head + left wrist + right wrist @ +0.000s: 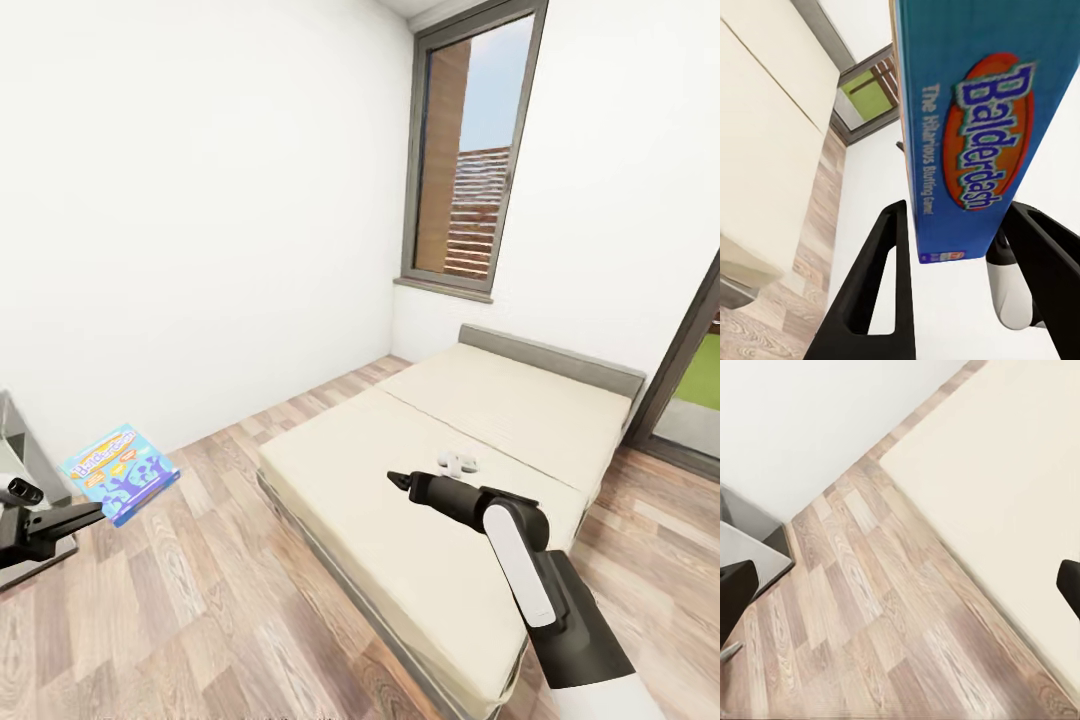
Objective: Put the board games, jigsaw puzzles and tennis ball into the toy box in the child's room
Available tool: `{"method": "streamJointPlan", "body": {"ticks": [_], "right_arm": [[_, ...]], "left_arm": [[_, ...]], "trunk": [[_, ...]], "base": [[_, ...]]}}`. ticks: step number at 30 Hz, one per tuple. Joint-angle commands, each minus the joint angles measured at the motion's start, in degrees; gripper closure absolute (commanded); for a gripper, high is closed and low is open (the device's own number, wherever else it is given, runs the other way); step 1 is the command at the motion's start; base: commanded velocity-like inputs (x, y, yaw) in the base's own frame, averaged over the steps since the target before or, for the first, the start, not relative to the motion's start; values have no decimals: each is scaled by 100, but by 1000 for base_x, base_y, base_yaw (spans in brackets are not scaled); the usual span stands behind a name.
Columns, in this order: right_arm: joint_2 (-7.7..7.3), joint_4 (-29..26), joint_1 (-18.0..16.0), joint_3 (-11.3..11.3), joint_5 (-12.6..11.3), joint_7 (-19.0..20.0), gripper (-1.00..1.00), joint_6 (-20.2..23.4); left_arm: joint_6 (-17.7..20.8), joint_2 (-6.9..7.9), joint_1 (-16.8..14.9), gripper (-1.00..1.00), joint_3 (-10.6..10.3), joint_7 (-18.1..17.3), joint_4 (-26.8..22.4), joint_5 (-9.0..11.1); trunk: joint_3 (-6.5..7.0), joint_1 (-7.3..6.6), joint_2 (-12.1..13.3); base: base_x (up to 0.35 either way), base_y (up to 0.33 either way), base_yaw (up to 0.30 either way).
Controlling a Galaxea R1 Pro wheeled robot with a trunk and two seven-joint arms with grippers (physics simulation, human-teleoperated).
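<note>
Holding: our left gripper clamps the blue board game beside the bed.
Right gripper: over bed; fingers apart.

The bed stands low on the wood-plank floor, its head under the window wall. A grey frame edges it, and a low grey headboard runs across the far end. The plain beige mattress is in two sections, with a seam crossing between them. Directly on the nearer section lies one small white object — too small to tell what it is. The floor runs bare along the bed's side — light brown planks up to the white wall.
</note>
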Motion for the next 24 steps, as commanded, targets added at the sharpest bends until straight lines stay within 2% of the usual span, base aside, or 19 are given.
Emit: {"method": "streamJointPlan", "body": {"ticks": [1, 24], "right_arm": [[1, -4, -4, 0, -44, -37, -100, 21], [2, 112, -4, -1, -30, -38, -100, 13]], "left_arm": [[53, 2, -6, 100, -2, -28, 0, 7], [25, 2, -6, 100, -1, -28, -1, 13]], "trunk": [[5, -22, 35], [295, -527, 958]], "base": [[0, 0, 243], [0, 0, 243]]}}
